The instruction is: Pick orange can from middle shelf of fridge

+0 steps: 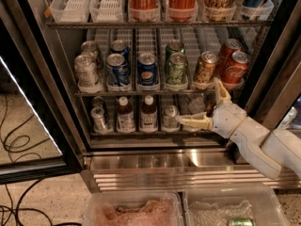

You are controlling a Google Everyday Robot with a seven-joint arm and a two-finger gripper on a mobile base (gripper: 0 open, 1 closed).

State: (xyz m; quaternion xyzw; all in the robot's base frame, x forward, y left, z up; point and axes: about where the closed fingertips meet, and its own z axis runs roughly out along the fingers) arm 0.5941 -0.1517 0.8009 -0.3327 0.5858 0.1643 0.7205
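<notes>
Gripper (pixel 198 100) was spread wide and empty, low in the fridge (pixel 155 163) opening. The orange can (pixel 205 69) stood upright just above it, at the front of the middle shelf (pixel 141 93), with an amber body, gold-brown print and a silver top.

Risk, as judged: the red can (pixel 234 68), above and right of the gripper, stood just beside the target. A wide approach could topple it or strike the shelf edge.
</notes>
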